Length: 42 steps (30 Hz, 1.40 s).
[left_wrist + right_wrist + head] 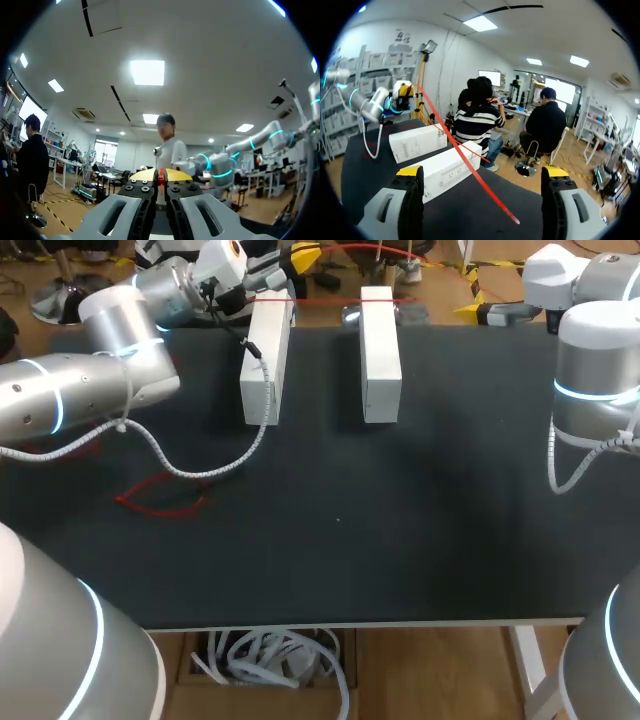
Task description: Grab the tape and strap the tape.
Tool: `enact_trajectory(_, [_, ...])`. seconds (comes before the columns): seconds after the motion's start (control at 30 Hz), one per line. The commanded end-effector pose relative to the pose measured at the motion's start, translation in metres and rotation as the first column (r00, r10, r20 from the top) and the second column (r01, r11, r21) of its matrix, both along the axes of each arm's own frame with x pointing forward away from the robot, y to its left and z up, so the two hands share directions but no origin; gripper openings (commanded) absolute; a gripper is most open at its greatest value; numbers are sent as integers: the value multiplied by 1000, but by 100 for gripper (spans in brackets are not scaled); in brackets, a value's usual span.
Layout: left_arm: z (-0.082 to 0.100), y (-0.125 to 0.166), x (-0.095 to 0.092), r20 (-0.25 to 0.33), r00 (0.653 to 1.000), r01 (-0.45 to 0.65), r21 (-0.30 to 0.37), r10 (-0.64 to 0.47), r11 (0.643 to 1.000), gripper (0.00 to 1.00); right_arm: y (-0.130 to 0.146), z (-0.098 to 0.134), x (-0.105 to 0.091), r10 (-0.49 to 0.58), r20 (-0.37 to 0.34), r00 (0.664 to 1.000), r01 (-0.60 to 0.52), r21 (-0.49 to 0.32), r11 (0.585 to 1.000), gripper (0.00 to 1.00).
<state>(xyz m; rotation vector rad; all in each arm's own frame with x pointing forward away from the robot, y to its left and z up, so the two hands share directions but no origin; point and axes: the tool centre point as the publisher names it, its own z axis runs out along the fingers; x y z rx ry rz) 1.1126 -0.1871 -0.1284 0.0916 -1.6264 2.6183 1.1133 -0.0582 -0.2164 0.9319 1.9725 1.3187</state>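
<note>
Two long white boxes lay on the black table (400,530) near its far edge: the left box (275,345) and the right box (380,360), parallel, set apart.

Head camera: fixed, high behind robot, tilted down on black table (400,540); takes in nearly whole top. White blocks (380,350) sit upper middle of frame, arms enter from both sides.

Left wrist camera: right behind left gripper (161,176), aimed out and slightly up into room.

Right wrist camera: behind right gripper (482,172), low, facing across table.

Shared by right wrist and head views: white blocks, tape (465,160), left gripper.
</note>
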Motion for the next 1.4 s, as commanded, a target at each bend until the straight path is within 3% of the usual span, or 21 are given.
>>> enact_trajectory(0.03, [-1,0,1,1,1000,3,-2,-3,1000,0,6,4,-14,-142,-115,983,156,121,980,100])
enact_trajectory(0.2, [-1,0,1,1,1000,3,-2,-3,1000,0,4,-2,-34,-304,-353,885,411,282,867,100])
enact_trajectory(0.3, [-1,0,1,1,1000,3,-2,-3,1000,0,8,3,-44,-312,-419,853,469,352,810,100])
enact_trajectory(0.4, [-1,0,1,1,1000,3,-2,-3,1000,0,8,5,-49,-309,-503,808,547,441,711,100])
enact_trajectory(0.47, [-1,0,1,1,1000,3,-2,-3,1000,0,8,6,-50,-318,-526,789,580,466,668,100])
enact_trajectory(0.6, [-1,0,1,1,1000,3,-2,-3,1000,0,9,6,-50,-302,-610,733,664,543,514,100])
enact_trajectory(0.63, [-1,0,1,1,1000,3,-2,-3,1000,0,10,7,-51,-280,-598,751,650,597,470,100])
enact_trajectory(0.67, [-1,0,1,1,1000,3,-2,-3,1000,0,11,10,-51,-271,-569,776,620,610,494,100])
enact_trajectory(0.7, [-1,0,1,1,1000,3,-2,-3,1000,0,14,11,-52,-261,-526,809,565,578,589,100])
enact_trajectory(0.73, [-1,0,1,1,1000,3,-2,-3,1000,0,16,11,-51,-257,-470,844,510,557,656,100])
enact_trajectory(0.77, [-1,0,1,1,1000,3,-2,-3,1000,0,18,12,-49,-228,-400,888,416,485,769,100])
enact_trajectory(1.23, [-1,0,1,1,1000,3,-2,-3,1000,0,18,12,-49,-228,-400,888,416,485,769,100])
enact_trajectory(1.27, [-1,0,1,1,1000,3,-2,-3,1000,0,23,15,-48,-240,-422,874,453,528,718,100])
enact_trajectory(1.4, [-1,0,1,1,1000,3,-2,-3,1000,0,33,20,-49,-294,-534,792,609,662,438,100])
